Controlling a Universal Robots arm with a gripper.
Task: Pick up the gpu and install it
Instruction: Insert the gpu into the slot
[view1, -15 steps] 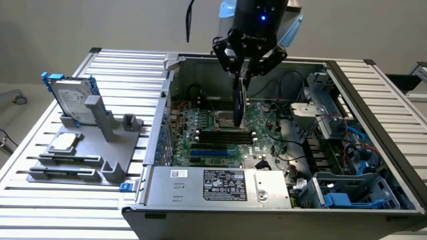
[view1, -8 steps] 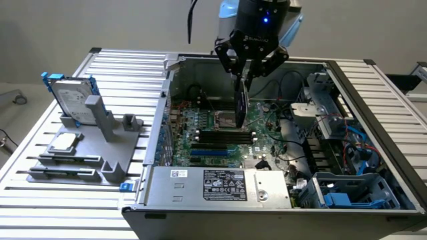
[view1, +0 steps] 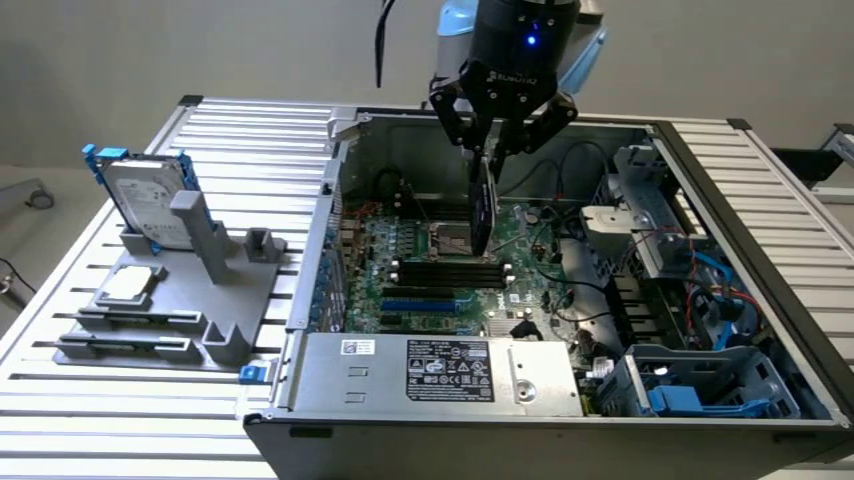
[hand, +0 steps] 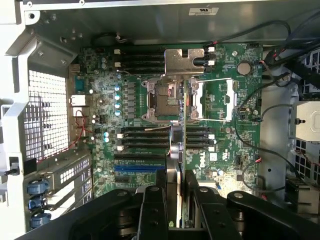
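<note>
**Step in hand: carrying the card to its slot.**

The black two-finger gripper is clamped on the gpu, a thin green circuit card with a black cooler. The card is held by its upper edge and hangs edge-on inside the open silver computer case. In the wrist view the fingers press on both faces of the card. Its lower edge hangs just above the green motherboard, over the square silver processor socket. It is not seated in anything.

In the exterior view, the blue and black expansion slots lie at about seven o'clock from the card.

For a good result, by judgement:
- Hold the card plumb, with its contact edge parallel to the slot.
- Point the bracket end towards the silver slot covers.
- Stay clear of the black memory slots and the loose black cables.

A tilted card would likely bind.
</note>
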